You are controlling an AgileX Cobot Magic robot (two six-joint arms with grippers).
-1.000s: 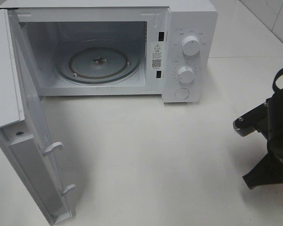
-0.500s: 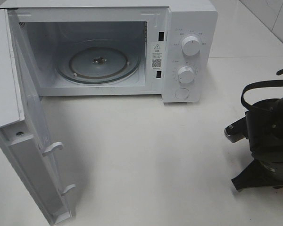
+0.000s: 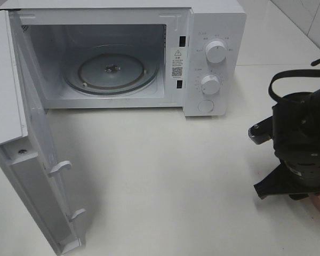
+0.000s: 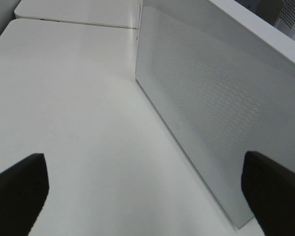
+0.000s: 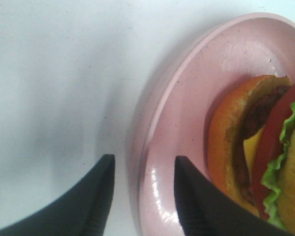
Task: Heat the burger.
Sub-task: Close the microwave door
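Right gripper (image 5: 142,196) has advanced, jaws spread astride the plate (image 5: 187,98) rim. Burger (image 5: 255,147) unlifted; grasp appears imminent. Microwave (image 3: 112,53) stands open.

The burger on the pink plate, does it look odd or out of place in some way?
Yes. The burger lies tipped on the pink plate, its layers facing sideways instead of stacked upright. The right gripper straddles the plate's rim. Nothing looks spilled or damaged.
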